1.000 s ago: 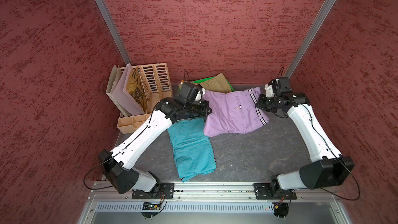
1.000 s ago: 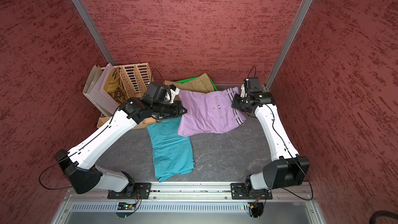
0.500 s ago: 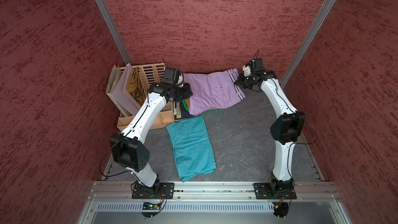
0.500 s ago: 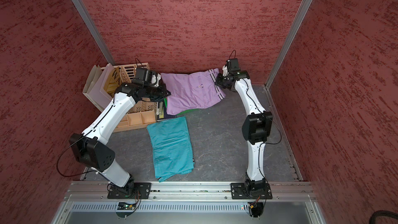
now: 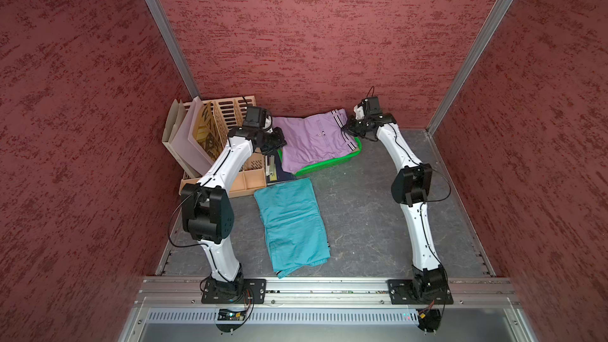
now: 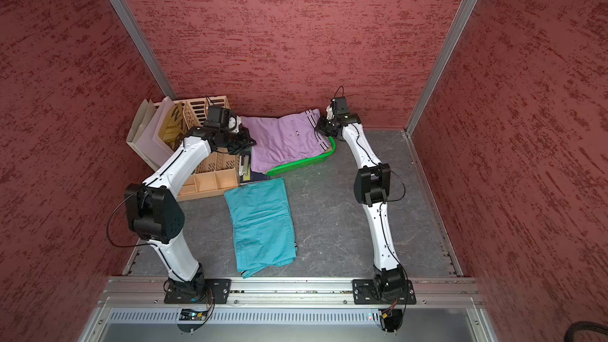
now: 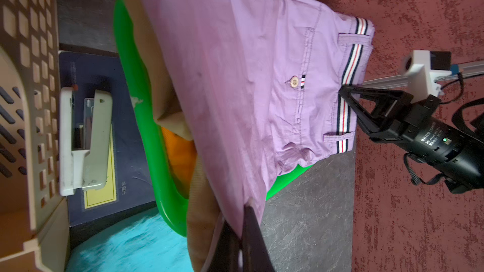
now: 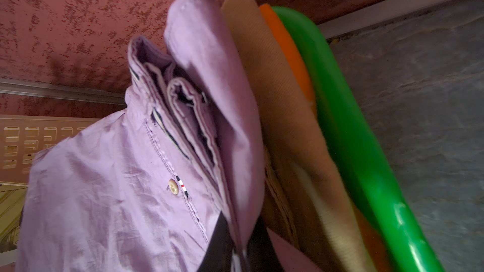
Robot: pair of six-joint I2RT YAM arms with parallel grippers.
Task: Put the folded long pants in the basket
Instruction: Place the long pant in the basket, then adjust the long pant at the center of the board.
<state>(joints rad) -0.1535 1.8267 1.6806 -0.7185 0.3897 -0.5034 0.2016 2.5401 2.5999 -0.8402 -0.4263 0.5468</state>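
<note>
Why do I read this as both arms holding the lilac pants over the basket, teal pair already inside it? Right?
Not quite. The teal pants lie on the table, outside the green basket, as both top views show. The rest holds: both arms hold the lilac pants over it.

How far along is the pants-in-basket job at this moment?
Done: orange pants and khaki pants lie in the green basket. In hand: both the left gripper and right gripper pinch the lilac pants over that pile. Left: teal pants on the table.
</note>
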